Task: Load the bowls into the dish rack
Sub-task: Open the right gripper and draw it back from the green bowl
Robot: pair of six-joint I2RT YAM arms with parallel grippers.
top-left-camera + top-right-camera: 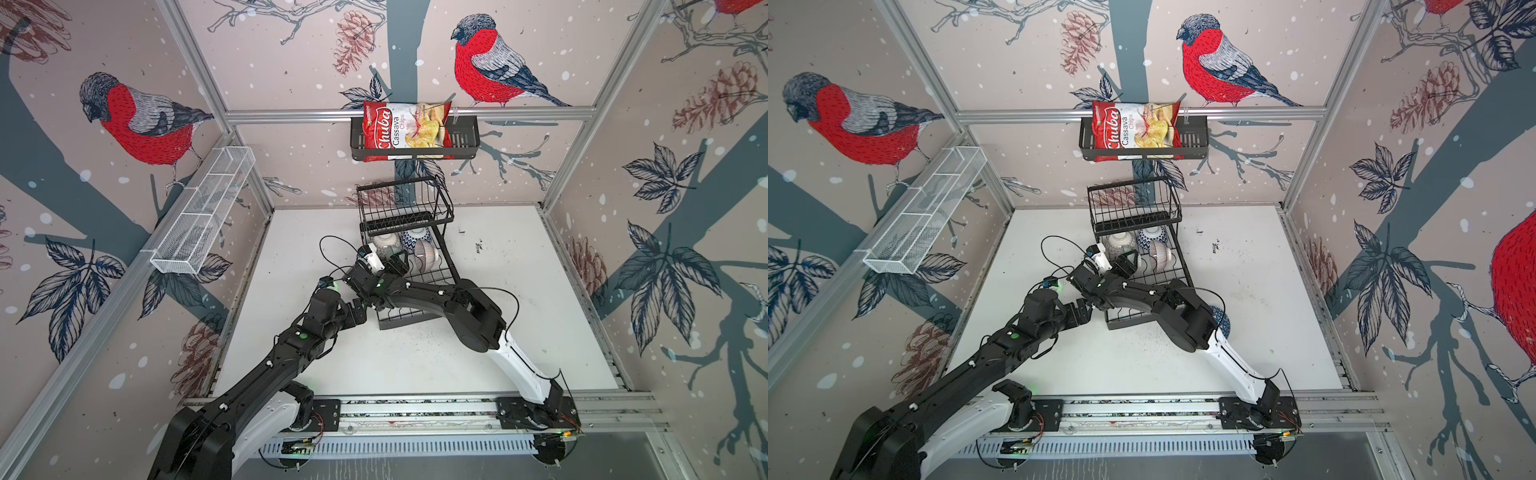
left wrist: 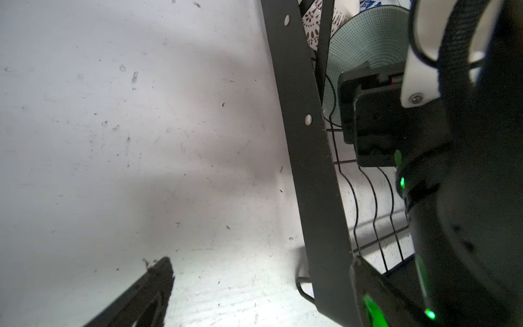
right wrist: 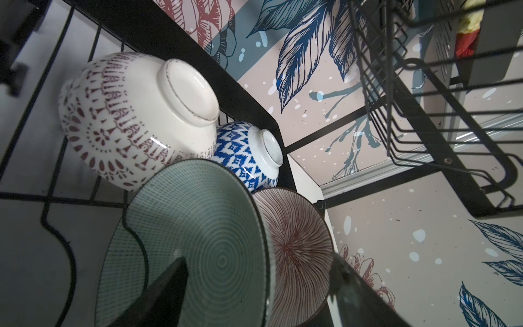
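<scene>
The right claw (image 3: 259, 257) stands spread, one finger either side of the pale green bowl (image 3: 203, 240), which leans on edge in the lower wires of the dish rack (image 1: 449, 257), close by the dotted white bowl (image 3: 121, 121) and the striped bowl (image 3: 297, 240). The step, as I judge it, is to draw straight back without brushing that rim, staying below the raised basket (image 1: 405, 203). The left claw (image 1: 359, 309) is spread and empty just outside the rack's side rail, tight under the right arm, while a dark blue bowl (image 1: 1222, 321) lies on the table (image 1: 519, 291) with open room beyond.
</scene>
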